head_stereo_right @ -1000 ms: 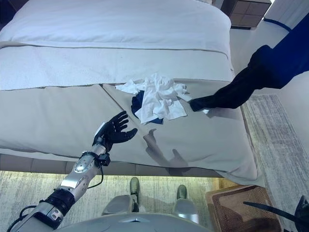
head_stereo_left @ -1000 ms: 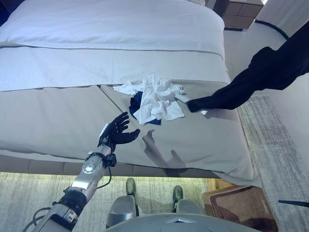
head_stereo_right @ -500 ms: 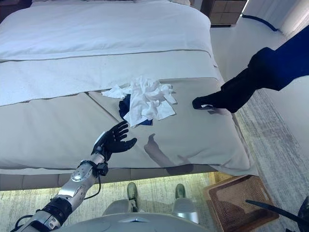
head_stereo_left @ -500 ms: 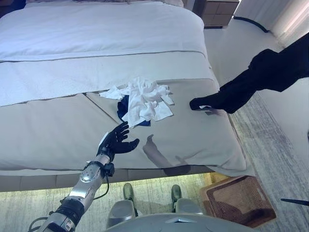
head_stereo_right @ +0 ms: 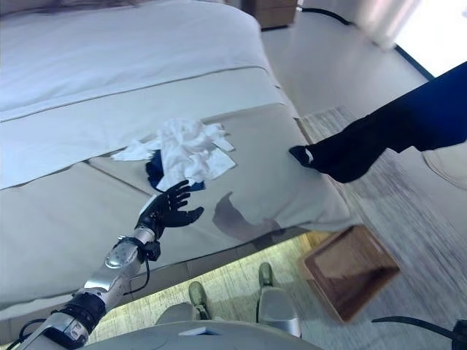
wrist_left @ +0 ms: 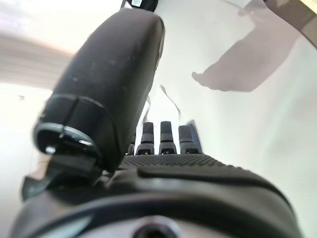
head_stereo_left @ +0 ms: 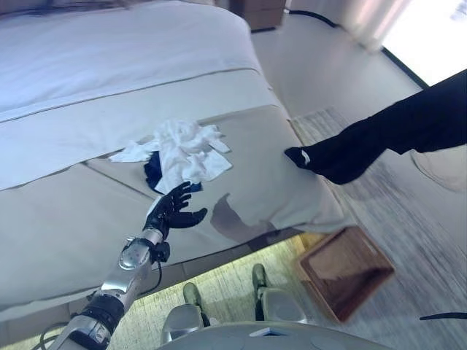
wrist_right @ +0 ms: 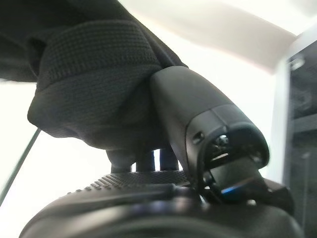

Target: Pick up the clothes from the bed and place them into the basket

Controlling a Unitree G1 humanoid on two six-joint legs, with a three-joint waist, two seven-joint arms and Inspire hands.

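Note:
A crumpled white cloth [head_stereo_left: 184, 148] lies on the bed [head_stereo_left: 87, 211] over a dark blue piece [head_stereo_left: 153, 172]. My left hand [head_stereo_left: 174, 211] hovers just in front of this pile, open, fingers [wrist_left: 166, 134] straight and spread, holding nothing. A long black garment [head_stereo_left: 368, 138] stretches in from the right, and its end [head_stereo_left: 299, 157] hangs at the bed's right corner. The right wrist view shows my right hand [wrist_right: 148, 198] with its thumb [wrist_right: 208, 129] pressed onto the garment's ribbed black cuff [wrist_right: 94, 84]. The eye views do not show that hand.
A brown wicker basket [head_stereo_left: 344, 271] stands on the carpet by the bed's lower right corner, below the black garment. A white duvet [head_stereo_left: 109, 58] covers the far half of the bed. A wooden nightstand [head_stereo_right: 270, 11] is at the back.
The camera has swung, so the whole scene shifted left. The black garment's end has drawn from beside the pile out to the bed's right corner. My left hand stays open, nearer the pile.

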